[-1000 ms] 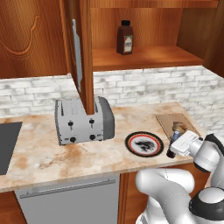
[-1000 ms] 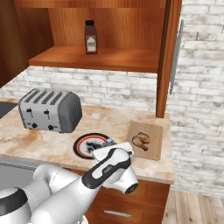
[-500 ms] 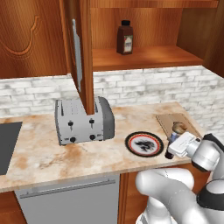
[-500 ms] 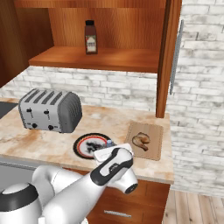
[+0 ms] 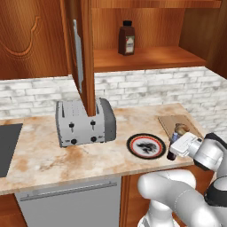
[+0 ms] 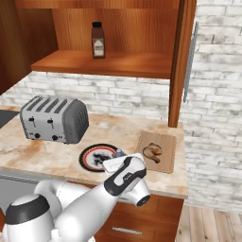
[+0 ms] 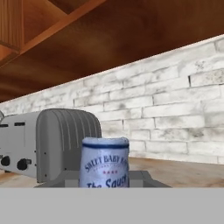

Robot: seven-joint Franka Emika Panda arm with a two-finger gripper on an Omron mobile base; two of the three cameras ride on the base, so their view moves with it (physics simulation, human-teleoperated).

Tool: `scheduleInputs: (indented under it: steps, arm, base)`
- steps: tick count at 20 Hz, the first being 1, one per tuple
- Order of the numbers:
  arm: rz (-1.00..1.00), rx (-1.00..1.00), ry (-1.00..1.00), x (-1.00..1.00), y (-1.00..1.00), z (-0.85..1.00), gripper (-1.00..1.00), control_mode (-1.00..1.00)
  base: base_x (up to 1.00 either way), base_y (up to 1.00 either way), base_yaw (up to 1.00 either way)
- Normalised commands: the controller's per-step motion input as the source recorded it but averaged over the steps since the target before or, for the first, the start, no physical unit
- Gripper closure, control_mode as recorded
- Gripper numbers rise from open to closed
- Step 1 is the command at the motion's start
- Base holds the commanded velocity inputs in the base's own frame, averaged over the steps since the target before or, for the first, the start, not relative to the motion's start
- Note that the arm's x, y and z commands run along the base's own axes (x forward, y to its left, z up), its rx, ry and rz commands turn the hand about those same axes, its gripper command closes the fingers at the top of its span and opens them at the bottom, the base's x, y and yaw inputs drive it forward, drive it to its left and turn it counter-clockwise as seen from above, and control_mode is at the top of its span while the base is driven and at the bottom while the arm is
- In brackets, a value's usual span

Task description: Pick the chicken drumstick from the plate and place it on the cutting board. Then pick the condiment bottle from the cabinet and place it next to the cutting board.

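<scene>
Pinching the condiment bottle [image 7: 105,162] between the fingers of the gripper [image 5: 174,151], jaws pressed against its sides. Holding it upright and low at the counter's front edge, between the plate [image 5: 133,144] and the cutting board [image 5: 167,122]. Lying on the board: the chicken drumstick [image 6: 152,151]. Standing on the shelf of the cabinet [image 5: 146,60]: a taller brown bottle [image 5: 127,39]. Sitting well left of the plate: a toaster [image 5: 84,122].

The white arm bends low and reaches forward. Its gripper [image 5: 172,153] points level by the desk's front edge. The jaws are squeezed tight on the condiment bottle [image 7: 104,162].
</scene>
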Motion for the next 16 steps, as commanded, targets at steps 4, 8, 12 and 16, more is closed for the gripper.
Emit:
scheduleInputs:
  steps: [4,8,12,16]
  arm:
    - [0.00,0.00,0.00,0.01,0.00,-0.29,1.00,-1.00]
    - [0.00,0.00,0.00,0.00,0.00,-0.30,1.00,-1.00]
    - [0.00,0.00,-0.01,0.00,0.00,-0.26,1.00,-1.00]
    - [0.00,0.00,-0.03,-0.01,0.00,-0.24,1.00,-1.00]
  base:
    - [0.00,0.00,0.00]
    - [0.00,0.00,0.00]
    - [0.00,0.00,0.00]
    - [0.00,0.00,0.00]
